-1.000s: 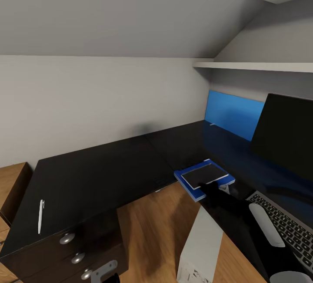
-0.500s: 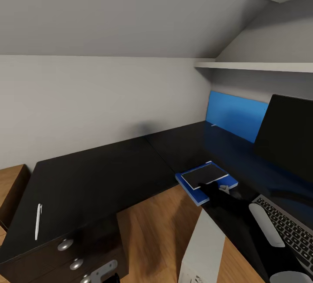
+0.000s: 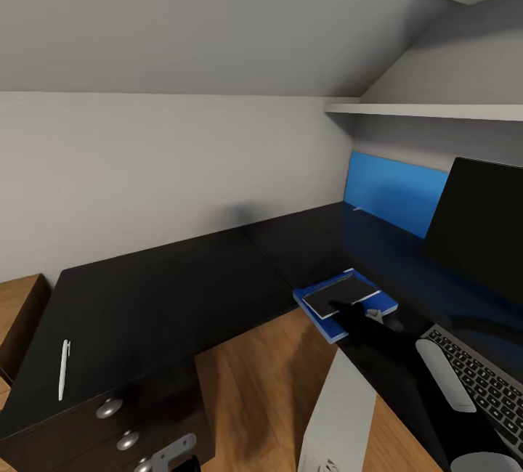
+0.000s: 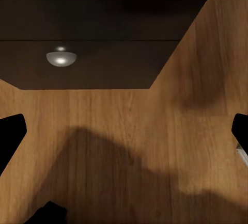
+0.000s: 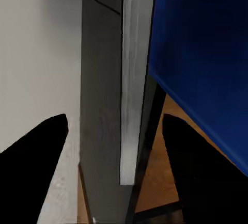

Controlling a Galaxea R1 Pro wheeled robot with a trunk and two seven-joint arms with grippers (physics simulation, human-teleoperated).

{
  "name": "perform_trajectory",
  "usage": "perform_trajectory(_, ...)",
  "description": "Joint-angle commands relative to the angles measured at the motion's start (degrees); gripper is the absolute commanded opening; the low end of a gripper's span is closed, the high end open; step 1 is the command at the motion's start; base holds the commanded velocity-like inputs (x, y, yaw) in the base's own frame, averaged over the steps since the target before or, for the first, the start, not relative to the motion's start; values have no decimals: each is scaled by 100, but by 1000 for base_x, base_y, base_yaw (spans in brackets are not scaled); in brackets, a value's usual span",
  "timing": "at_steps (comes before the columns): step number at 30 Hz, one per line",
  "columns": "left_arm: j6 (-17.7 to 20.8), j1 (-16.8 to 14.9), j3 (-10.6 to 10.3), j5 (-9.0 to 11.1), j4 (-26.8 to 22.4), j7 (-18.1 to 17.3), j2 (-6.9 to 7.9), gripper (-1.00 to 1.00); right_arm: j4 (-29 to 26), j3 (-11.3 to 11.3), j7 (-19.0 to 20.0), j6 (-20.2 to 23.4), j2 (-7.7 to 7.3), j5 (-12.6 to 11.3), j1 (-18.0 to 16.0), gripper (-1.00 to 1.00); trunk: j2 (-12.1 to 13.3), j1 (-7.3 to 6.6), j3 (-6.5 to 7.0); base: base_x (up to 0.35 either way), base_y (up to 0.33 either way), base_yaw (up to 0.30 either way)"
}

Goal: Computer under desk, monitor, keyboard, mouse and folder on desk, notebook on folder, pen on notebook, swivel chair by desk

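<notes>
The grey notebook point(image 3: 340, 293) rests tilted on the blue folder point(image 3: 381, 306) at the inner corner of the black desk point(image 3: 167, 298). My right gripper point(image 3: 350, 317) is open around the notebook's near edge. In the right wrist view the notebook point(image 5: 116, 105) stands edge-on between the black fingers point(image 5: 39, 146), with the folder point(image 5: 206, 53) beside it. The white pen point(image 3: 64, 369) lies at the desk's far left end. The monitor point(image 3: 483, 225) and keyboard point(image 3: 483, 377) sit at the right. The computer point(image 3: 341, 414) stands below the desk edge. My left gripper point(image 4: 124, 131) hangs open over the wood floor. The swivel chair is out of view.
Drawers with round silver knobs point(image 4: 61, 57) face my left gripper. A blue panel point(image 3: 396, 192) leans on the back wall under a white shelf point(image 3: 436, 110). A light-wood dresser point(image 3: 18, 312) sits left of the desk. The wide middle stretch of the desk top is bare.
The notebook, flat on the folder before, now sits tipped with one edge raised at my right gripper. The view shifted slightly earlier. The pen and the left arm have not moved.
</notes>
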Motion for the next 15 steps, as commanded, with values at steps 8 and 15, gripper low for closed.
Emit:
perform_trajectory(8,39,1,-4,14,-12,30,2,100,-12,-7,-45,18,-4,-52,-3,100,-3,0,-5,0,0,0)
perform_trajectory(15,39,-1,-4,15,-12,27,3,100,-14,-7,-35,18,-4,-52,-3,100,-3,0,-5,-13,-1,0)
